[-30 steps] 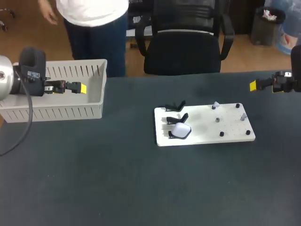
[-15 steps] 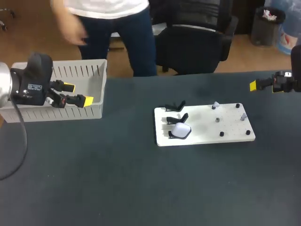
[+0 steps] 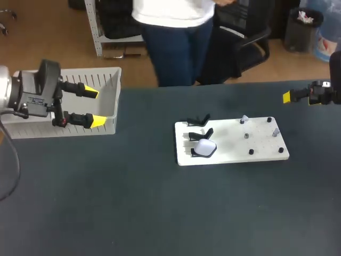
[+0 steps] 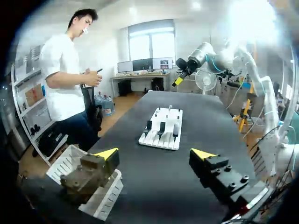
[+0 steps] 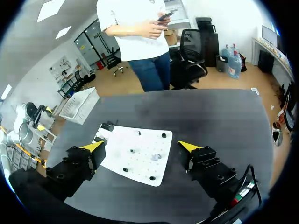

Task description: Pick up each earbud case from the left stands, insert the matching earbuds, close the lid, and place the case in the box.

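At the tabletop's [image 3: 160, 213] left, by the right end of the grey box [image 3: 69, 128]: left tool [image 3: 95, 107], fingers spread wide, gripping nothing. Off at the far right: right tool [image 5: 140, 145], likewise spread and empty, well apart from the white board [image 3: 261, 143]. On the board's left side, three black stands [image 3: 198, 121]; only the nearest carrying a white earbud case [image 3: 204, 148], the other two apparently bare. Among the black pegs [image 3: 251, 152] on the board's right side, a few small pale pieces, too small to confirm as earbuds.

Reads as the start of a fresh cycle: fetching the remaining case. Cannot tell whether the box already holds any.

Calls next for swinging the left tool across to the board, lining up over the case and lowering the open fingers to either side of it, clear of the neighbouring stand. Requires closing on the case from two sides and lifting straight off the stand, since a sideways pull may snag it or shift the board. Probably needs the right tool brought in afterwards for the earbuds.
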Available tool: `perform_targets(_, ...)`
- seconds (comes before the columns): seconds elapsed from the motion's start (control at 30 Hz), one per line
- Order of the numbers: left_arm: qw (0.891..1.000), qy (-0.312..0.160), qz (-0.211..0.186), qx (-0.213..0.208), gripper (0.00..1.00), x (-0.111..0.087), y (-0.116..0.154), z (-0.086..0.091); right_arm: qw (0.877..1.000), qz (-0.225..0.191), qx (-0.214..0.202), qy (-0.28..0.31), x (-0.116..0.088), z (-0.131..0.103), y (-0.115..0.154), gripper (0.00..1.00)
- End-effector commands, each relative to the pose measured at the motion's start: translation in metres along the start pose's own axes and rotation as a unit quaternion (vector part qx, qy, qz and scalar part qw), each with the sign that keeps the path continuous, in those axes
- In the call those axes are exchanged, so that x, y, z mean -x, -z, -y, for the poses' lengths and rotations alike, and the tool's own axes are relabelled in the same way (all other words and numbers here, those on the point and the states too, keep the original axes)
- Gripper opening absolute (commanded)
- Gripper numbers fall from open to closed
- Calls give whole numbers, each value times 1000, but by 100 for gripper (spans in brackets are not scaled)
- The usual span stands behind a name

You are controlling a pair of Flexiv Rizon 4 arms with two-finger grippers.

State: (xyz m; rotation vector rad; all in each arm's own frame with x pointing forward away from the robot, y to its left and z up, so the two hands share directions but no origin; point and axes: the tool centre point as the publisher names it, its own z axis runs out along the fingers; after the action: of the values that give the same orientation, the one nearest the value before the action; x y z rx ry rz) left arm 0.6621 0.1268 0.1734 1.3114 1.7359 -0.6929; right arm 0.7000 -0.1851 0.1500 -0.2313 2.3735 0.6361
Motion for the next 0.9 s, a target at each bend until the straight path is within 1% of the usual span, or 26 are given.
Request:
perform_targets(0.03,996,-3,80,-49,100,-3,3,-3,1000,0,0,0,0,0,0,100)
perform_targets(0.1,996,-3,80,-49,100,-3,3,-3,1000,0,0,0,0,0,0,100)
perform_targets(0.13,996,-7,74,-46,100,-2,-1,2,1000,0,0,0,0,0,0,100)
perform_targets(0.2,998,-18,48,-29,100,0,-11,12,1000,0,0,0,0,0,0,100)
perform_targets(0.23,998,-26,42,-27,100,1,-15,14,1000,0,0,0,0,0,0,100)
perform_targets(0.3,998,-24,44,-24,100,3,-26,19,1000,0,0,0,0,0,0,100)
perform_targets(0.33,999,-27,33,-21,100,4,-32,22,1000,0,0,0,0,0,0,100)
perform_targets(0.37,999,-29,32,-20,100,5,-36,23,1000,0,0,0,0,0,0,100)
perform_targets(0.5,999,-35,19,-25,100,10,-66,33,1000,0,0,0,0,0,0,100)
perform_targets(0.67,998,-38,24,-40,100,12,-101,43,1000,0,0,0,0,0,0,100)
perform_targets(0.7,999,-38,14,-30,100,12,-106,44,1000,0,0,0,0,0,0,100)
perform_targets(0.73,998,-42,7,-37,100,10,-117,47,1000,0,0,0,0,0,0,100)
perform_targets(0.77,998,-42,13,-49,100,10,-124,50,1000,0,0,0,0,0,0,100)
perform_targets(0.9,997,-42,16,-69,100,7,-148,57,1000,0,0,0,0,0,0,100)
